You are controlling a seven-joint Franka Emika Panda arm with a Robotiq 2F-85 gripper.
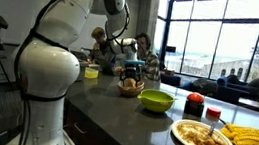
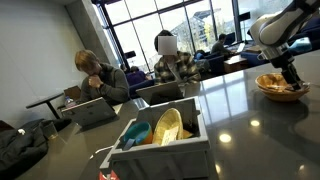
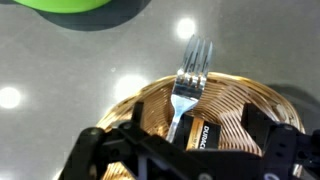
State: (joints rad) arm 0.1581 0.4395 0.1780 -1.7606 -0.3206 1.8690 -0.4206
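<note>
1. Since the hand (image 3: pixel 185 150) hangs with its jaws apart right above the wicker basket (image 3: pixel 245 110), the fork (image 3: pixel 190 75) directly beneath, lying against a battery (image 3: pixel 197 135), could be pinched together with it.
2. A grip near the tines might let the fork swing and drop.
3. Pressing down could skid the light basket across the counter (image 3: pixel 60 70).

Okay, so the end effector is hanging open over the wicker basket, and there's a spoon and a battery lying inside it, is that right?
Not quite. The utensil in the wicker basket is a fork, not a spoon: the wrist view shows its tines clearly. The rest holds: the battery lies in the basket with it, and the end effector hangs open above them.
</note>
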